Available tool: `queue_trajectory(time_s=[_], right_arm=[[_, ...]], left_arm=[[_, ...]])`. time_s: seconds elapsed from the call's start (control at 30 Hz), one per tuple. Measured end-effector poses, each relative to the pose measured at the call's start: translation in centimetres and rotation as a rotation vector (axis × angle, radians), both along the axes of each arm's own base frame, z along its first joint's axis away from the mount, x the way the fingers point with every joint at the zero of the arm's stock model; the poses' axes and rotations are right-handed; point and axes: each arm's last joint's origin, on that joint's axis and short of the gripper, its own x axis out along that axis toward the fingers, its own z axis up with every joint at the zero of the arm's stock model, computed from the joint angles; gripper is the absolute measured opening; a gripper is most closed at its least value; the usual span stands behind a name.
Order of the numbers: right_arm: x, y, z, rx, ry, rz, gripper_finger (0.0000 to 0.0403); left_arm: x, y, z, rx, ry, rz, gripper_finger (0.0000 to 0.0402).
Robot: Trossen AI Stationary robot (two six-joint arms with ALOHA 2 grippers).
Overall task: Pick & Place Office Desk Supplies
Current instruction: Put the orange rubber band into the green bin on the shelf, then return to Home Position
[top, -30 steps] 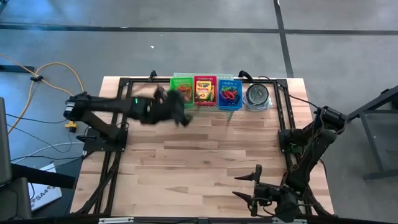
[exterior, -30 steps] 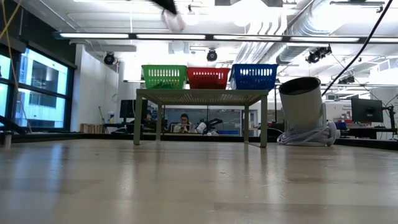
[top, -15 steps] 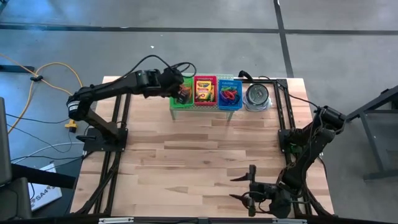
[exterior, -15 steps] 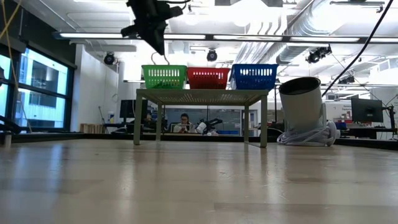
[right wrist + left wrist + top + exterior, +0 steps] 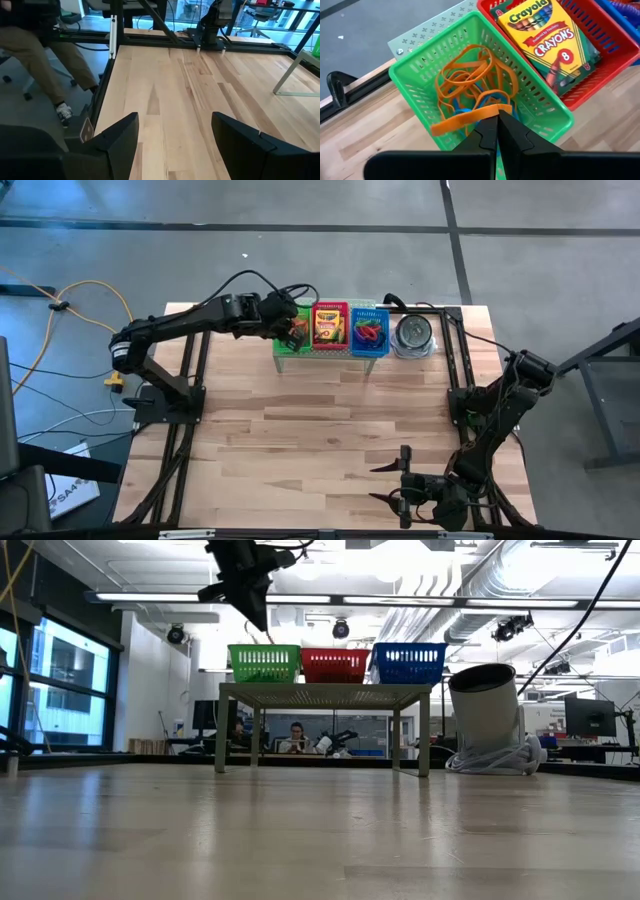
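Between the closed tips of our left gripper (image 5: pixel 496 116) hung an orange rubber band (image 5: pixel 465 119), pinched at one end and trailing out over the green basket (image 5: pixel 410 65) directly below the fingers. More orange and blue bands (image 5: pixel 475 82) lay tangled in that basket beneath it. Beside the gripper, in the red basket (image 5: pixel 615 50), sat a crayon box (image 5: pixel 547 35); the blue basket (image 5: pixel 369 333) stood farther along the same raised shelf (image 5: pixel 325 692), and the round tin on the table beside it.

We judged the main risk to be the band's springiness: if we let go while it hung sideways, its free end could drape over the basket wall or flick onto the shelf. It could also cling to a fingertip and ride away with the arm. Dropping lower before release might snag the loops already inside and drag them out.

Our right gripper (image 5: pixel 175 132) waited well apart from all this, raised over the near table edge, its jaws standing partly apart on nothing.
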Motion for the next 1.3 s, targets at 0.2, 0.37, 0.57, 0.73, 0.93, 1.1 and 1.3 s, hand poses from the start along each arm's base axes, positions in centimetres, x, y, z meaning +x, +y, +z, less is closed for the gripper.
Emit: queue_trajectory(time_s=[0.2, 0.37, 0.57, 0.73, 0.93, 1.1, 1.3], right_arm=[[0.0, 0.0, 0.0, -0.018, 0.001, 0.005, 0.0241], [0.3, -0.2, 0.0, -0.029, 0.002, -0.002, 0.0241], [1.0, -0.7, -0.1, -0.014, 0.024, 0.009, 0.0241], [1.3, -0.9, -0.1, -0.002, 0.039, 0.025, 0.0241], [1.3, -0.9, -0.1, -0.002, 0.039, 0.026, 0.0241], [1.3, -0.9, -0.1, -0.002, 0.040, 0.028, 0.0241], [1.3, -0.9, -0.1, -0.002, 0.040, 0.029, 0.0241]], left_arm=[[0.2, -0.6, 0.0, -0.003, 0.011, -0.064, 0.0001], [0.5, -0.8, 0.1, 0.036, 0.022, -0.133, 0.0001], [0.6, -1.1, 0.1, 0.022, 0.009, -0.125, 0.0001], [0.7, -1.6, 0.1, 0.024, 0.009, -0.140, 0.0010], [0.6, -1.4, 0.2, 0.089, 0.036, -0.105, 0.0058], [0.6, -1.3, 0.2, 0.108, 0.043, -0.090, 0.0103], [0.5, -1.3, 0.2, 0.131, 0.051, -0.072, 0.0131]])
